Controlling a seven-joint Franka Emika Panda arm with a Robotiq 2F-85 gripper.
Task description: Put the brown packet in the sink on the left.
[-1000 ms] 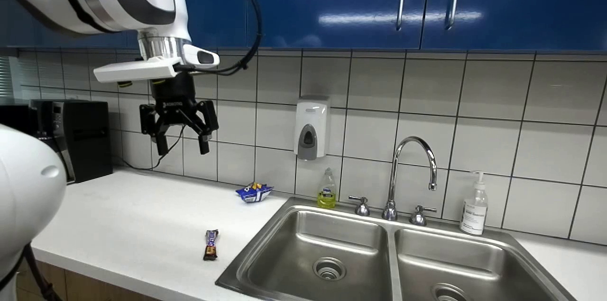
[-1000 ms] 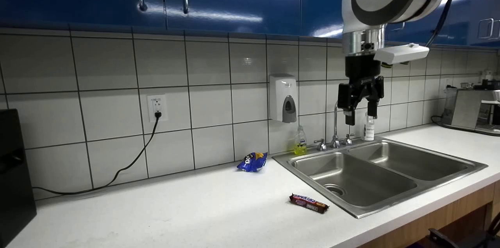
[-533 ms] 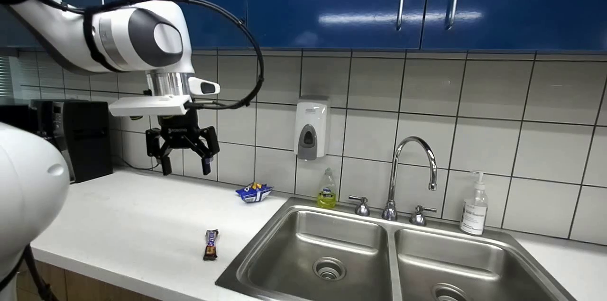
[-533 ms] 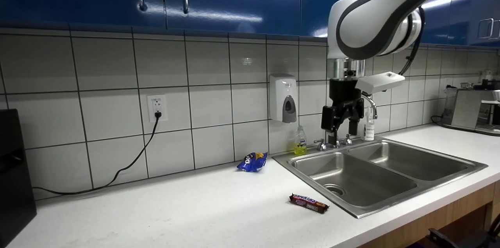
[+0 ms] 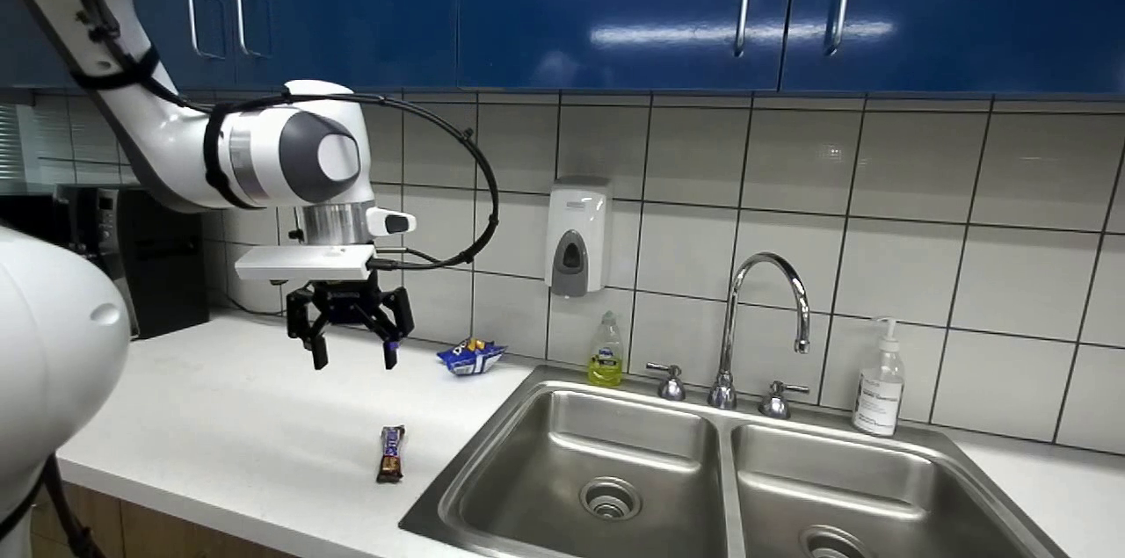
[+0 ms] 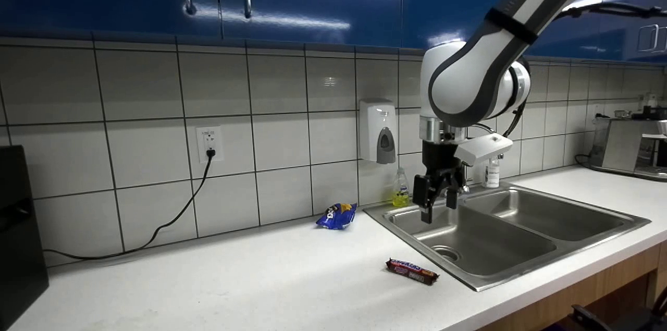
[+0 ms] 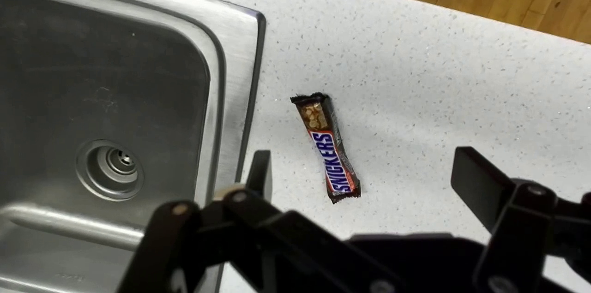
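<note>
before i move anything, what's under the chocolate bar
The chocolate bar lies on the white counter, which shows all around it in the wrist view. The patch directly beneath is covered by the bar, so whether anything else is there can't be seen.

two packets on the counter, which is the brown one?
The Snickers, label up, beside the sink. The other, the crumpled bag near the tiled wall, is mostly blue.

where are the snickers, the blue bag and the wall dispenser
Snickers (image 7: 328,150), wrist view: middle of its wrapper
Blue bag (image 6: 338,218), in an exterior view: its blue side
Wall dispenser (image 5: 577,235), in an exterior view: its front
</note>
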